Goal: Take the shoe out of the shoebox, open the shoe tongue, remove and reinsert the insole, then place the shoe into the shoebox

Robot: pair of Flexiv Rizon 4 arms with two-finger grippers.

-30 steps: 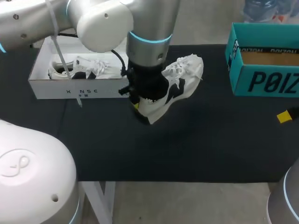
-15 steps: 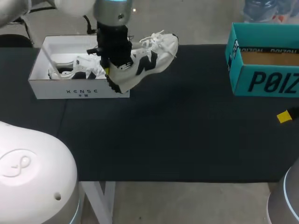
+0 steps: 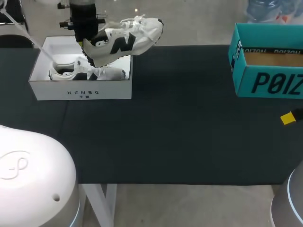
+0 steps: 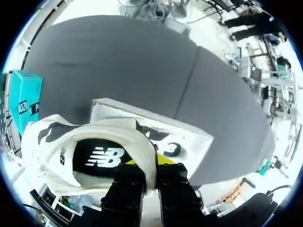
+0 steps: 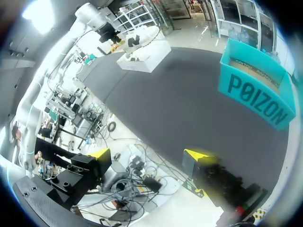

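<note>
Item: sneaker [image 3: 125, 40], aloft over the white shoebox [image 3: 80, 90], heel clamped between our left fingers [image 4: 163, 160]; our right fingers [image 5: 99, 153] spread, empty; risk, we judge: heel-only hold lets the toe sag, landing it on the second sneaker [image 3: 71, 73] inside or snagging the rim.

Glossy white arm shells [image 3: 28, 175]; black right tool [image 5: 147, 156] with yellow tips.

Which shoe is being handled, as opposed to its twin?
Find the white shoebox at the far left corner of the black table. A second shoe lies inside it; the held shoe hangs above the box's right end, pinched at its heel by the left gripper.
</note>
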